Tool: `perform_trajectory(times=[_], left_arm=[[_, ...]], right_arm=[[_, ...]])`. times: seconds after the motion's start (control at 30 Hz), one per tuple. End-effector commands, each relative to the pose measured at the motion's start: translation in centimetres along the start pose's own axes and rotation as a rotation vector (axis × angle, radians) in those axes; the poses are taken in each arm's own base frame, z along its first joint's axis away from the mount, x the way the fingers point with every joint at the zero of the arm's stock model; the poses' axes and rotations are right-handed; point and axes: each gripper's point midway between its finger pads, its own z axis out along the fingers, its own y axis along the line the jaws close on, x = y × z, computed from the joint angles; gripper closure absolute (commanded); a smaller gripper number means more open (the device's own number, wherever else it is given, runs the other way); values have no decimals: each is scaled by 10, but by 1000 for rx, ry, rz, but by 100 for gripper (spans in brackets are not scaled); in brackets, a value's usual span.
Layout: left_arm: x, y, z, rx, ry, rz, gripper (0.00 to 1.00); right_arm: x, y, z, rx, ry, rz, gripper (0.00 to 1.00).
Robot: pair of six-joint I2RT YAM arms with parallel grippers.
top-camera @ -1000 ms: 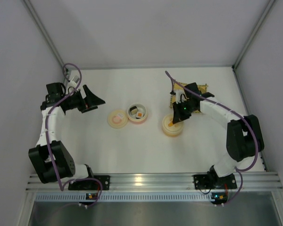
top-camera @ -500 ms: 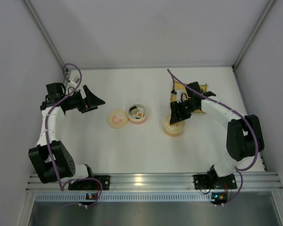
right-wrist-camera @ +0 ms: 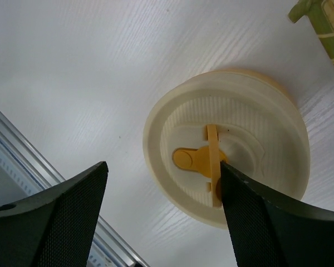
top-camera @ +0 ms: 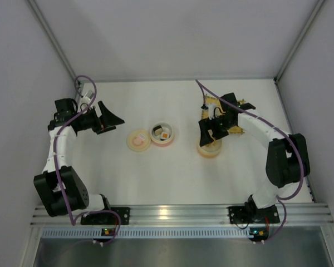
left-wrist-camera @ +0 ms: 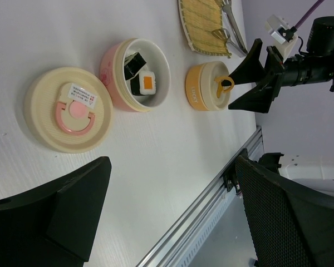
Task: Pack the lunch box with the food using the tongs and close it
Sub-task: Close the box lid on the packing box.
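White table (top-camera: 172,175) boxed in by plain grey walls (top-camera: 172,39) on three sides; aluminium rail (top-camera: 178,212) along near edge; soft, even light.

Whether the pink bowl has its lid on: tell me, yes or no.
No, the pink bowl stands open with sushi rolls showing inside, and a cream lid lies flat beside it.

I can read nothing for certain. A white sticker (left-wrist-camera: 81,95) sits on the cream lid (left-wrist-camera: 44,119) just beside the pink bowl (left-wrist-camera: 110,69); its print is too small for me. On the bowl's other side, the orange box (left-wrist-camera: 199,93) bears pale lettering I cannot make out.
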Motion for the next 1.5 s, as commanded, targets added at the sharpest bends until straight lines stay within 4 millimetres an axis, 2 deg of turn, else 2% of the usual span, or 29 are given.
perform_trajectory(times=[0.0,0.17,0.3,0.5,0.7,0.73,0.8,0.87,0.9,0.93,1.03,1.2,1.37,1.47], left_arm=[[-2,-10,-4,34,-15,38,2],[-2,-9,-4,38,-15,35,2],[-1,-7,-3,41,-13,27,2],[-1,-7,-3,45,-13,29,2],[1,-7,-2,49,-10,25,2],[2,-8,-2,50,-9,24,2],[2,-8,-2,56,-11,24,2],[2,-8,-2,59,-10,21,2],[2,-8,-2,61,-11,19,2],[2,-7,-1,62,-10,18,2],[2,-7,-1,64,-11,11,2],[2,-8,-1,66,-13,11,2],[3,-8,-1,67,-12,10,2],[3,-9,-1,68,-14,19,2]], right_arm=[[25,-25,2,27,114,41,21],[22,-20,4,-124,97,76,33],[27,-22,6,-229,105,113,36],[22,-23,-2,-346,57,95,40],[18,-35,-17,-419,9,137,39],[13,-40,-24,-438,-32,129,39],[14,-45,-33,-473,-50,172,36],[8,-43,-40,-524,-95,144,34],[14,-38,-44,-572,-72,194,34],[9,-36,-48,-599,-100,151,34],[12,-31,-51,-666,-90,204,34],[20,-29,-49,-683,-92,225,36],[16,-31,-52,-681,-119,219,38],[9,-36,-62,-661,-158,210,38]])
